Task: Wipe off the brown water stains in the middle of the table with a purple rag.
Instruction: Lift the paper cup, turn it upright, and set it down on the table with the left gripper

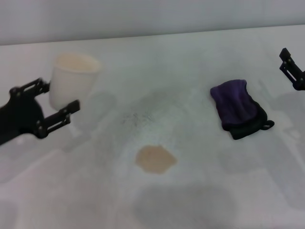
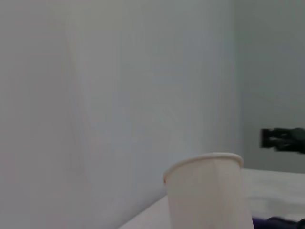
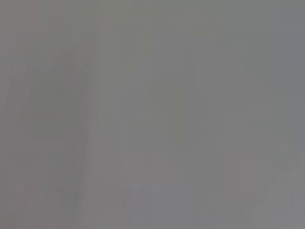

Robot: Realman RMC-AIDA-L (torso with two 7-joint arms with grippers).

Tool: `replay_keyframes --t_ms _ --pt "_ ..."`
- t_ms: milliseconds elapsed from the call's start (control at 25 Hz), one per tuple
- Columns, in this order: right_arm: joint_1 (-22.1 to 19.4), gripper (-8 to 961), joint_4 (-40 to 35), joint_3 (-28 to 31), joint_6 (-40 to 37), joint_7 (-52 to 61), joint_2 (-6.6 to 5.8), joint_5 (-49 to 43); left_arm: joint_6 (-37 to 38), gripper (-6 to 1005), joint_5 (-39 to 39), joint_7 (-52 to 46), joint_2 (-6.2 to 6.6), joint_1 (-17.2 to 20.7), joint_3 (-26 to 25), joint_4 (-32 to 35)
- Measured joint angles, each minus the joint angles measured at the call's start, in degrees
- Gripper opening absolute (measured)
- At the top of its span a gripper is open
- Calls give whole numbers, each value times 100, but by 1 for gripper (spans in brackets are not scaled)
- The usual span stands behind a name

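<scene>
The purple rag (image 1: 238, 109) is lain nearer the right end effector (image 1: 291, 68), which is open; the left end effector (image 1: 50, 107) is closed on the white cup.

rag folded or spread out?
Bunched, not spread. The rag lies in a compact purple lump with its black edge at the near end, on the table, apart from the stain.

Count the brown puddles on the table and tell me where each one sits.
1. The brown water stain lies mid-table toward the near edge, apart from the purple rag on the robot's right and the white cup on its left.
</scene>
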Motion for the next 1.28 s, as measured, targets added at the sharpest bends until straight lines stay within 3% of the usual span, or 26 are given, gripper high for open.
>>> replay_keyframes --t_ms 280,600,1000,1280 --pt "-27 841 -79 -146 71 15 -5 1 -603 654 -496 362 -2 894 -2 685" --pt "-59 841 -137 -271 88 55 -9 2 -1301 662 -910 990 -13 1482 -9 1052" --pt "-74 840 -140 -343 128 59 -9 2 -2325 667 -1224 1784 -6 1583 -9 1608" --pt "-82 840 -126 -342 126 60 -8 2 -2491 670 -1194 1845 10 1487 -8 1876"
